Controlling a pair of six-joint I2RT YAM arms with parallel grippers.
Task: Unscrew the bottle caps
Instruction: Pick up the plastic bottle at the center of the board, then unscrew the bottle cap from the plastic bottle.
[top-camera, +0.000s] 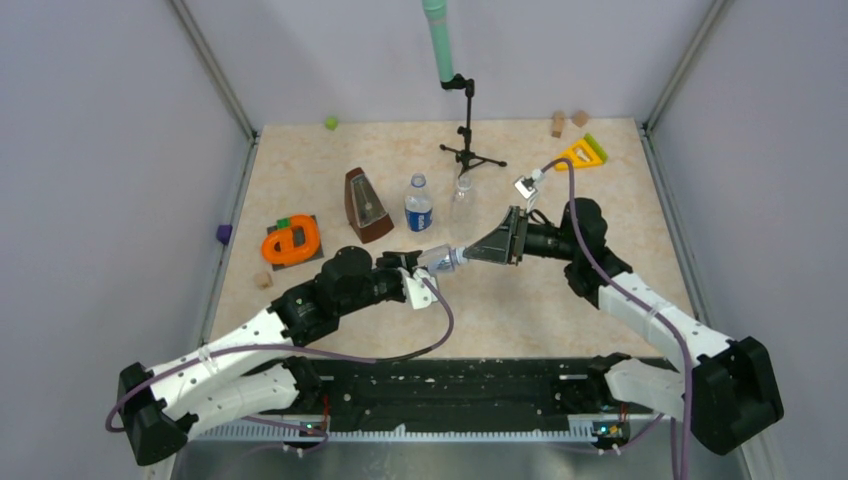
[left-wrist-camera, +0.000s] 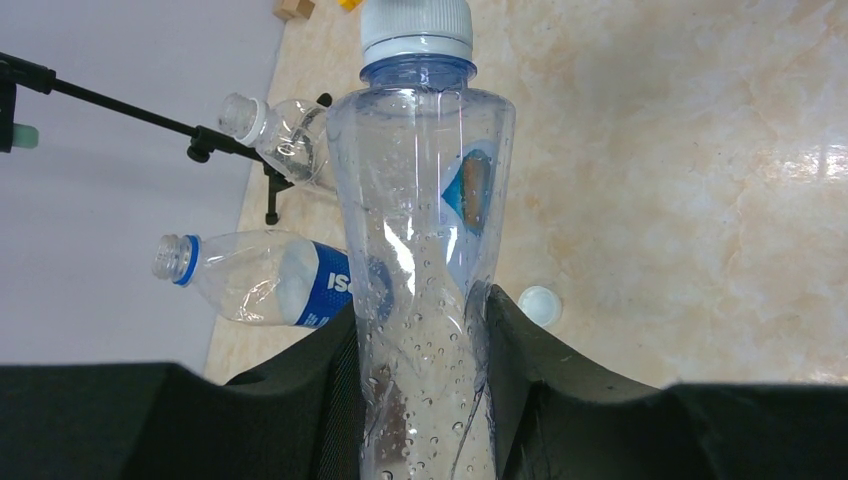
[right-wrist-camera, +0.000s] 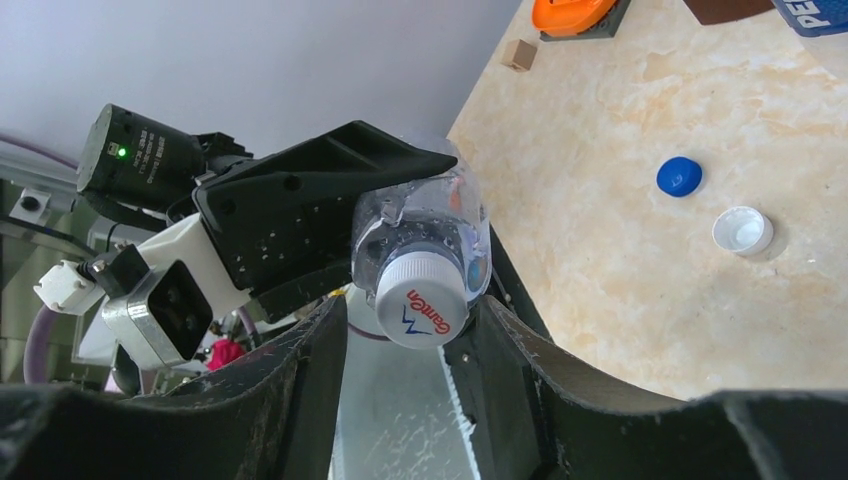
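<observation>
Left claw (left-wrist-camera: 420, 305) hides bottle (left-wrist-camera: 420, 180) base; cap (left-wrist-camera: 416, 25) cropped.

The white cap (right-wrist-camera: 422, 310) on the bottle (right-wrist-camera: 420, 225) closest to the right wrist camera bears a printed word in red letters. It reads roughly "GanQn", though its middle letters are unsure. A small blue zigzag mark sits beside the word.

At the top right corner of that view, a blue label (right-wrist-camera: 815, 12) shows the white capitals "PE", cut off by the edge.

In the left wrist view, the blue label (left-wrist-camera: 330, 285) on the labelled bottle (left-wrist-camera: 255, 275) shows the white letters "SI". The rest is hidden behind the nearer bottle.

From above, that label (top-camera: 418, 213) is too small to read.
</observation>
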